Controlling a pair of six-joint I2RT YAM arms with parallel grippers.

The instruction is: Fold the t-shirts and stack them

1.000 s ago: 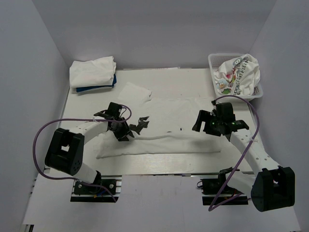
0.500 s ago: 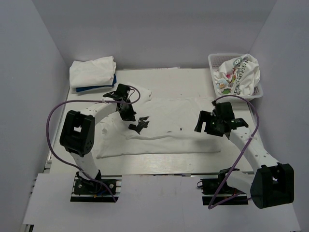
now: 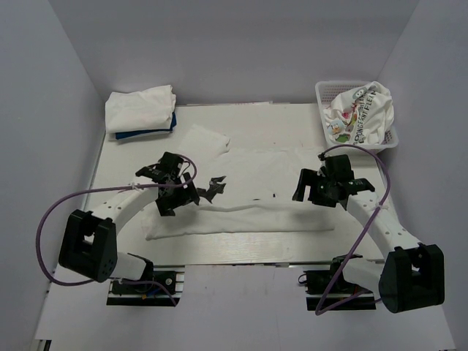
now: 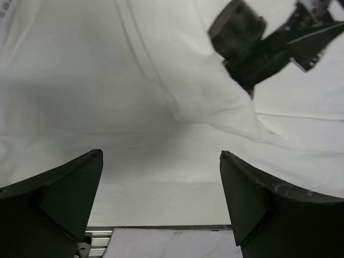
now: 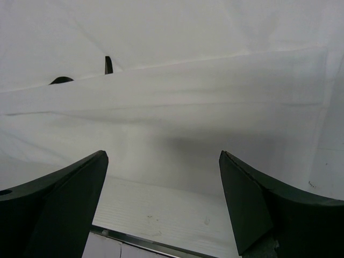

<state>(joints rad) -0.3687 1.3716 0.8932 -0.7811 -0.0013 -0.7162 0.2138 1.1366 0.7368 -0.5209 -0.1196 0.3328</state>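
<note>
A white t-shirt (image 3: 256, 197) with a black print lies spread across the middle of the table, its near part folded into a long band and one sleeve (image 3: 206, 139) pointing to the back. My left gripper (image 3: 178, 201) hovers open over its left end; the left wrist view shows the shirt's cloth (image 4: 107, 80) beneath wide fingers (image 4: 59, 199) with nothing between them. My right gripper (image 3: 311, 194) stands open over the right end, above the folded edge (image 5: 177, 91). Folded t-shirts (image 3: 140, 108), white on dark blue, are stacked at the back left. A printed t-shirt (image 3: 358, 110) fills the basket.
A small black jagged print shows on the shirt just right of my left gripper and shows as the black print (image 4: 263, 43) in the left wrist view. The white lattice basket (image 3: 322, 91) stands at the back right. The table's near edge (image 5: 140, 236) lies close below both grippers.
My left gripper swung to the back by the sleeve, then came forward again to the shirt's left end and opened wide. The right arm barely moved.
</note>
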